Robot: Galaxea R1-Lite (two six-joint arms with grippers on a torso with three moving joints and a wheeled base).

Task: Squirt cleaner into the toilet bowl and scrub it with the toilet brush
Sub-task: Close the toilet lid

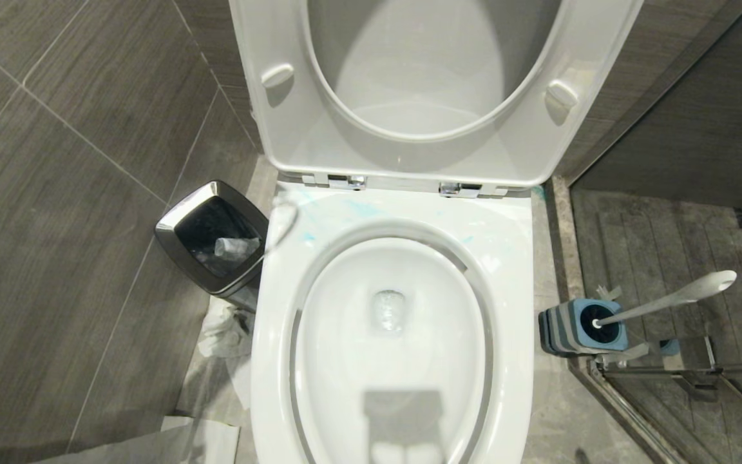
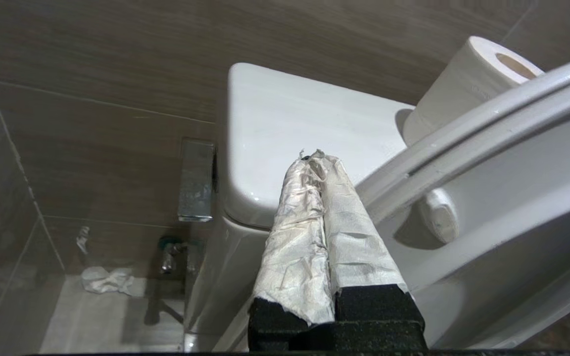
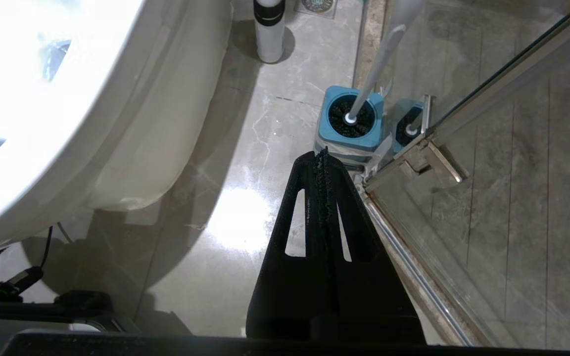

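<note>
Toilet bowl [image 1: 519, 270] at centre, its seat and lid [image 1: 403, 154] raised upright at the far end on hinges [image 1: 348, 182]. Smears of cleaner [image 1: 364, 207] lie on the far part of the rim, just near of the hinges. Left of the bowl, on the floor, a bin [image 1: 213, 235] stands just beside the rim, with crumpled paper [image 1: 226, 328] on the floor near of it. Right of the bowl, the toilet brush [image 1: 674, 298] stands in its holder [image 1: 580, 327], handle leaning right, beside the shower-door frame [image 1: 667, 370]. Behind the lid, a toilet-paper roll [image 2: 468, 79] rests on the cistern [image 2: 285, 133].
</note>
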